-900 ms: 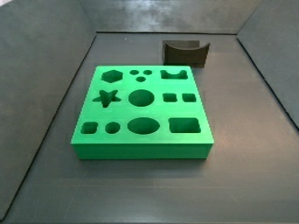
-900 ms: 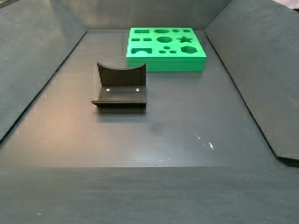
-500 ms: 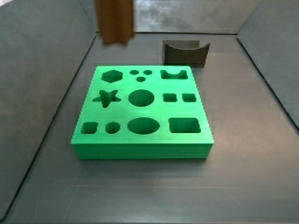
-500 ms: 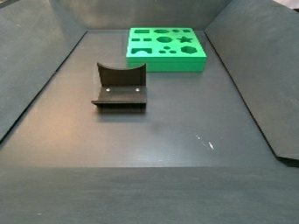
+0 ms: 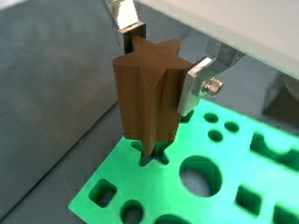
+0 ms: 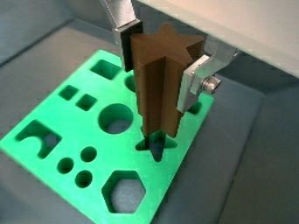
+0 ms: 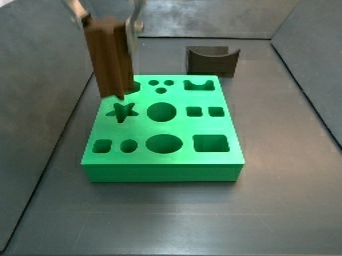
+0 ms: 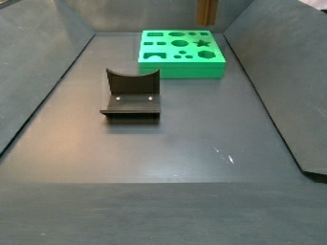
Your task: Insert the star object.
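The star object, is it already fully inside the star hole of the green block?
No: the star object, held by the end effector, stands tall above the green block.

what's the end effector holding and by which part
The end effector holds the star object upright by its upper end, fingers on opposite sides, above the green block's star hole.
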Controlling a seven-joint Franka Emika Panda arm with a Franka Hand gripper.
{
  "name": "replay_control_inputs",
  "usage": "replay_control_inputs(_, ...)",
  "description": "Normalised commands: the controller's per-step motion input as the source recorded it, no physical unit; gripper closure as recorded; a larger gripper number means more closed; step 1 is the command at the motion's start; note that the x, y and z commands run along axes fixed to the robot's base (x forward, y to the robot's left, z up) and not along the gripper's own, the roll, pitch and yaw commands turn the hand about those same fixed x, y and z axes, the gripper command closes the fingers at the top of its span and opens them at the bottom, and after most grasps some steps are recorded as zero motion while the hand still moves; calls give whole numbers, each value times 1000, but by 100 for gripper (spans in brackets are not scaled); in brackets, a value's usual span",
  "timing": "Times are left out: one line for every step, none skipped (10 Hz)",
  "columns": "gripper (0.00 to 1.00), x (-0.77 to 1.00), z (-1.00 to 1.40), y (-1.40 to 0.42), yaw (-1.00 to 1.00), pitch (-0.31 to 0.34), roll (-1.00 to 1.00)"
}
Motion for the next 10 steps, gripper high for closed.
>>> replay_control_inputs(100,46,-783,26,-840,0,-127)
replay_control_inputs(100,111,-751,80,-731,51,-107)
replay_control_inputs(100,314,-743,0,-477,73,-17)
replay_control_inputs(100,340,-720,0,-323,101,0)
replay_control_inputs(100,380,-686,0,-243,151,0)
replay_control_inputs(100,189,-680,20,-280,207,37)
replay_control_inputs(100,0,-577,0,-260,136,0)
replay_control_inputs(100,0,-277,11,-497,164,0)
replay_control_inputs(100,-160,-160,74,-586,164,0)
replay_control_inputs(100,-249,-91,51,-480,131,0)
